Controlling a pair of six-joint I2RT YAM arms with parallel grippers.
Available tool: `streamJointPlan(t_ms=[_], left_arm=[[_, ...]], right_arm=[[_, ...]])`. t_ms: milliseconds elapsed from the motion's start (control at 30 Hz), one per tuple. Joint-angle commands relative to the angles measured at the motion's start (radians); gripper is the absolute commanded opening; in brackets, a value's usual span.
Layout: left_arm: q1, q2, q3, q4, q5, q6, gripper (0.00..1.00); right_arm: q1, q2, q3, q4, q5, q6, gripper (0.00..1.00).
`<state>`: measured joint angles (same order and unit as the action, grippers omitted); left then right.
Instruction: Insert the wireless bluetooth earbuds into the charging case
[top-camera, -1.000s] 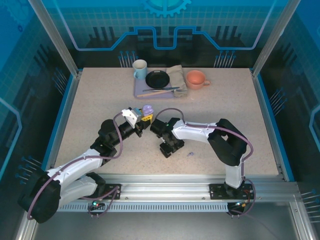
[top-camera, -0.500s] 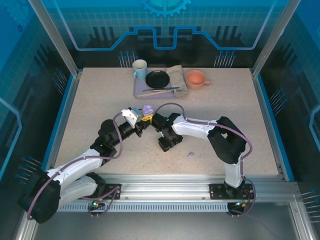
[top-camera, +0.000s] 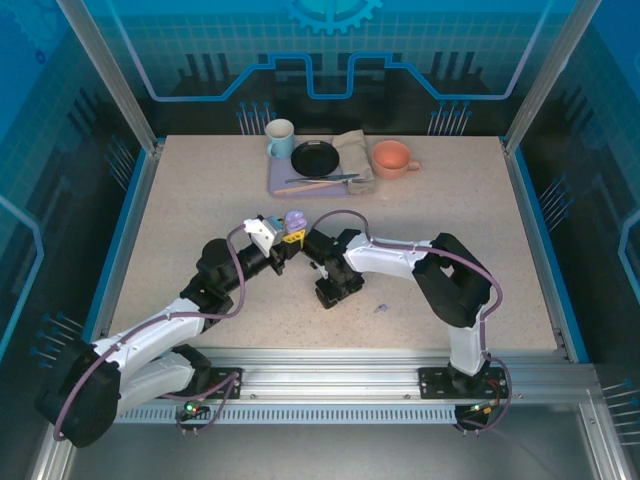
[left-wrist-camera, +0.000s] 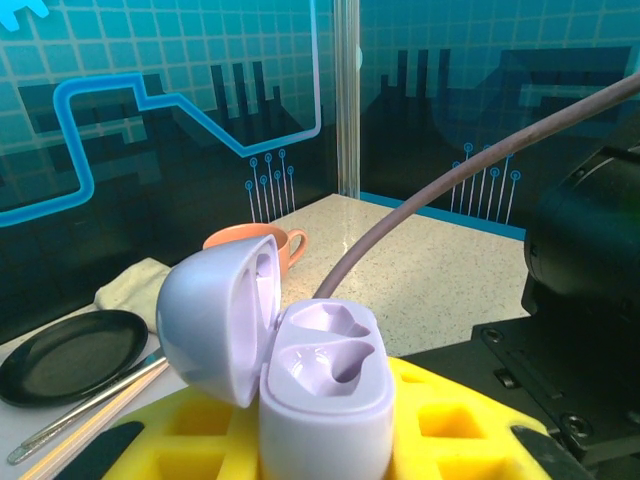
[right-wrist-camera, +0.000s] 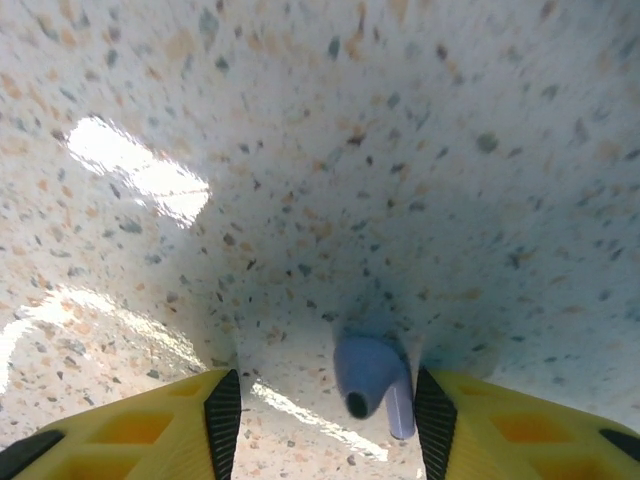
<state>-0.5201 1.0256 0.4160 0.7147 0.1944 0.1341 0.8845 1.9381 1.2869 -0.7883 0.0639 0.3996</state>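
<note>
My left gripper (top-camera: 289, 238) is shut on the lilac charging case (top-camera: 295, 218), holding it upright above the table. In the left wrist view the case (left-wrist-camera: 325, 390) sits between the yellow fingers (left-wrist-camera: 470, 430), its lid (left-wrist-camera: 212, 315) swung open to the left and both wells empty. My right gripper (top-camera: 329, 292) points down at the table just right of it. In the right wrist view a lilac earbud (right-wrist-camera: 372, 383) lies on the table between the open jaws of the right gripper (right-wrist-camera: 328, 425), close against the right pad (right-wrist-camera: 435, 428) and apart from the left pad (right-wrist-camera: 222, 420). Another lilac earbud (top-camera: 380, 307) lies to the right.
At the back stand a pale blue mug (top-camera: 280, 138), a black plate (top-camera: 316, 158) with chopsticks on a lavender mat (top-camera: 285, 184), a beige cloth (top-camera: 355, 150) and an orange cup (top-camera: 392, 158). The orange cup (left-wrist-camera: 290, 243) and black plate (left-wrist-camera: 70, 350) lie behind the case.
The right gripper has shifted slightly left toward the held case and its jaws have narrowed around the earbud. The left arm and case have stayed still.
</note>
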Motion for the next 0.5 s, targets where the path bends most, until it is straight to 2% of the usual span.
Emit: streamJointPlan(t_ms=[0, 467], left_arm=[[-0.007, -0.016, 0.012, 0.014, -0.009, 0.016, 0.00], [-0.008, -0.016, 0.014, 0.008, -0.008, 0.016, 0.00]], right_arm=[[0.016, -0.008, -0.014, 0.012, -0.054, 0.029, 0.51], [-0.028, -0.014, 0.024, 0.000, 0.013, 0.047, 0.44]])
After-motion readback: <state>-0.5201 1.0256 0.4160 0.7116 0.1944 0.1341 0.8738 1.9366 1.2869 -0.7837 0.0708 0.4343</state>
